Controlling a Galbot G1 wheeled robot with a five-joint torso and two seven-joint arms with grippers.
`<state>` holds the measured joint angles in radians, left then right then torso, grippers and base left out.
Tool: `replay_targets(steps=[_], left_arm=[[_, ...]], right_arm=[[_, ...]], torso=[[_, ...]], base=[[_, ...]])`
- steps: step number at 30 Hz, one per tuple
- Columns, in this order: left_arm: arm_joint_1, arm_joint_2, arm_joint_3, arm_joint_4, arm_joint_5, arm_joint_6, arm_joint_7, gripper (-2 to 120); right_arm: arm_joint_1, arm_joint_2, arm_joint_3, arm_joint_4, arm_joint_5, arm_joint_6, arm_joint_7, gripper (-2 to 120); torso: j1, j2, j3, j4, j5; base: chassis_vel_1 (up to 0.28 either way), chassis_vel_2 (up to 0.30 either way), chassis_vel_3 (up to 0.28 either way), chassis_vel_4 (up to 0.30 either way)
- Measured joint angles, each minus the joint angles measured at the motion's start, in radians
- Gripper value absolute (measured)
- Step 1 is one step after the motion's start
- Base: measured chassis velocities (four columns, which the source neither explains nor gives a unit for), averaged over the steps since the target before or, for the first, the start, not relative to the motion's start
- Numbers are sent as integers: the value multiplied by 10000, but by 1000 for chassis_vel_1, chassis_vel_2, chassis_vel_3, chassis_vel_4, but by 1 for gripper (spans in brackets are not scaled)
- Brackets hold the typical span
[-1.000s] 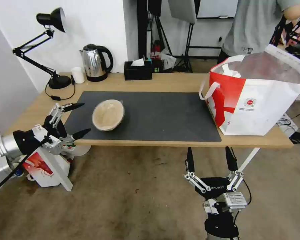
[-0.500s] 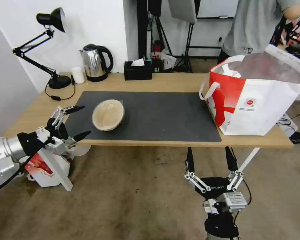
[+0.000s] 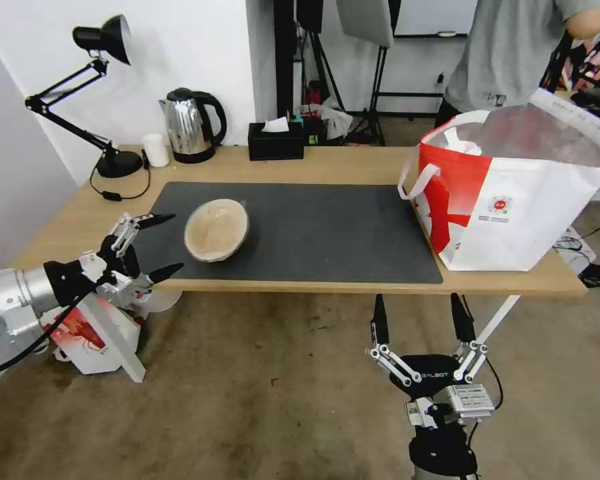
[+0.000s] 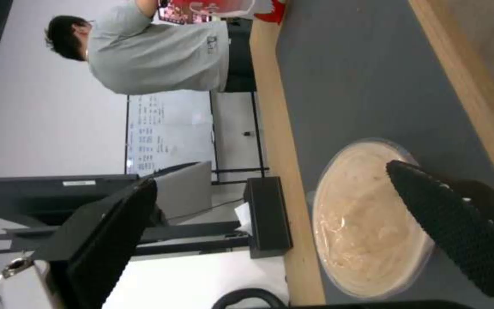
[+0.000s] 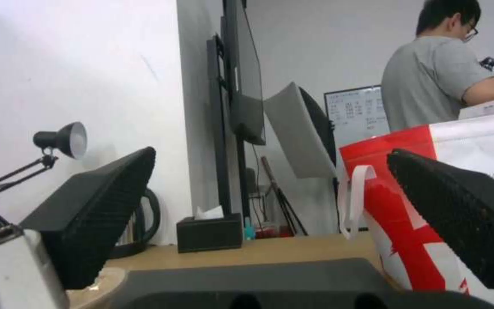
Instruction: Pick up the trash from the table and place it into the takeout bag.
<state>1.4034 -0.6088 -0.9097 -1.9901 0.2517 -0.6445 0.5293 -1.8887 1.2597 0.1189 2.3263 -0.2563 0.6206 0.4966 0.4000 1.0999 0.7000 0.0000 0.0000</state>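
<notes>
Nearest to me, my right gripper (image 3: 419, 319) hangs below the front edge of the table (image 3: 353, 167), over the floor, fingers pointing up and set wide apart, holding nothing; my left gripper (image 3: 157, 245) sits at the table's front left corner, turned sideways toward the bowl, its two black fingers spread apart, one above the mat's (image 3: 327, 227) left edge and one at the table's front rim, nothing between them. Just beside that gripper, the round tan lidded bowl (image 3: 217, 229) rests on the left part of the dark grey mat; in the left wrist view the bowl (image 4: 367, 223) lies partly behind one fingertip, and I cannot tell whether they touch. On the table's right end stands the takeout bag (image 3: 513, 193), upright, mouth open, one loop handle hanging over its red panel, well apart from the bowl. Along the far edge I see a black tissue box (image 3: 275, 140), a steel kettle (image 3: 190, 125), a small white cup (image 3: 156, 150) and a black desk lamp (image 3: 93, 87).
</notes>
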Motion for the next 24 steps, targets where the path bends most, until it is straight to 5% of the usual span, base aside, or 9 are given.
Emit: replay_targets(steps=[24], left_arm=[[-1216, -59, 1438, 534, 600, 37, 3, 100]], right_arm=[[-1, 0, 0, 0, 0, 0, 0, 100]], torso=[[0, 0, 0, 0, 0]], base=[[0, 0, 0, 0]])
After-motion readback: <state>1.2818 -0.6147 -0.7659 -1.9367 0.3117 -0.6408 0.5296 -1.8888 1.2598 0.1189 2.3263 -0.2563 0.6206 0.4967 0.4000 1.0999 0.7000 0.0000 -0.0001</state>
